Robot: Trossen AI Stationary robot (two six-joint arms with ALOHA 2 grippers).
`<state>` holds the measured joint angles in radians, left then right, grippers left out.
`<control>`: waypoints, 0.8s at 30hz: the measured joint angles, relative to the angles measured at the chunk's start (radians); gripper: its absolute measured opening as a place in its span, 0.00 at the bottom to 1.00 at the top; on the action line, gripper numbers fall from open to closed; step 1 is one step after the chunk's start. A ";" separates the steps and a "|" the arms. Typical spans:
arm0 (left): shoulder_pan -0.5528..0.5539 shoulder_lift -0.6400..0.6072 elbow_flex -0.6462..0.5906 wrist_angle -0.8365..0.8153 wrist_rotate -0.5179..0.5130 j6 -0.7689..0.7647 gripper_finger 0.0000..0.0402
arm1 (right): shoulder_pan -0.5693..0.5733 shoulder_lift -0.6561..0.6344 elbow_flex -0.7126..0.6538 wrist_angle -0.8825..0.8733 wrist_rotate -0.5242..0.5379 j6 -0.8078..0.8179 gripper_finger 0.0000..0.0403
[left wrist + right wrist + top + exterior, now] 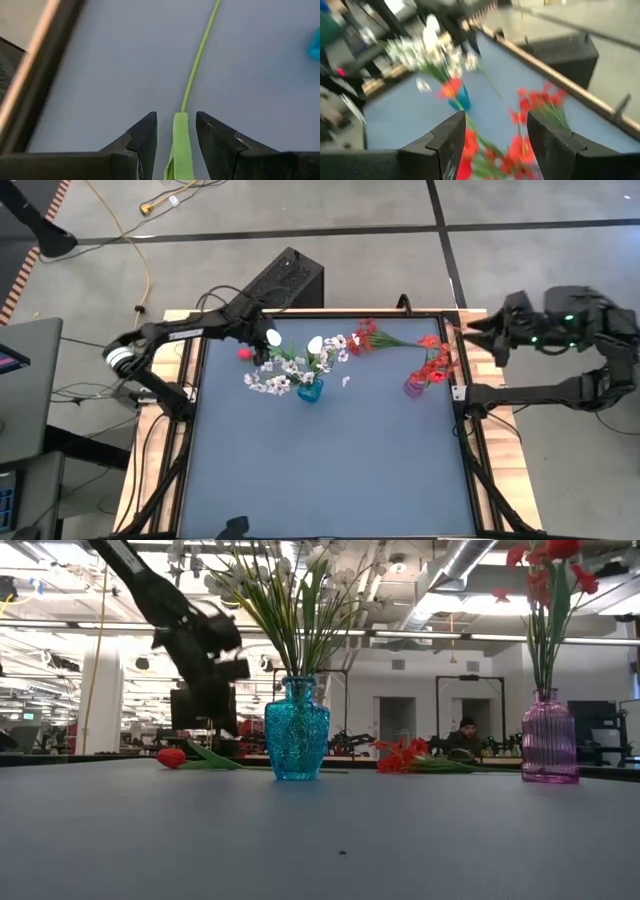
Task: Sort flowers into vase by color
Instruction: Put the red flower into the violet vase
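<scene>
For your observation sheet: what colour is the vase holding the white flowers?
Blue-teal glass vase, seen best in the low view.

Room evenly bright; ceiling strip lights (pixel 420 635) glare white behind my left arm in the low view. Shadows on the table (pixel 330 460) faint. Right wrist view smeared with motion blur throughout, red flowers (pixel 530 102) ahead of my right gripper (pixel 496 145) streaked. Left wrist view soft; green stem (pixel 197 60) slightly unfocused.
</scene>
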<state>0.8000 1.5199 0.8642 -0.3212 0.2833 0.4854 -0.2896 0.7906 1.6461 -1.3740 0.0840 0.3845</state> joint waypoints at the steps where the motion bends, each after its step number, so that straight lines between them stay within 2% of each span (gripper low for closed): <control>1: -0.003 0.028 0.000 0.011 0.001 0.009 0.31 | 0.000 0.000 0.014 0.020 0.002 0.000 0.59; 11: -0.044 0.198 0.001 0.119 0.019 0.103 0.31 | 0.000 0.010 0.044 0.090 0.007 0.000 0.59; 17: -0.067 0.245 0.004 0.105 -0.042 0.132 0.30 | 0.000 0.035 0.044 0.092 0.033 0.000 0.59; 19: -0.069 0.243 0.005 0.091 -0.058 0.142 0.25 | 0.000 0.042 0.044 0.091 0.035 0.000 0.59; 24: -0.065 0.210 0.007 0.027 -0.111 0.146 0.03 | 0.000 0.057 0.044 0.094 0.049 -0.001 0.59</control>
<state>0.7349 1.7304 0.8717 -0.2939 0.1727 0.6312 -0.2894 0.8473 1.6897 -1.2804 0.1329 0.3834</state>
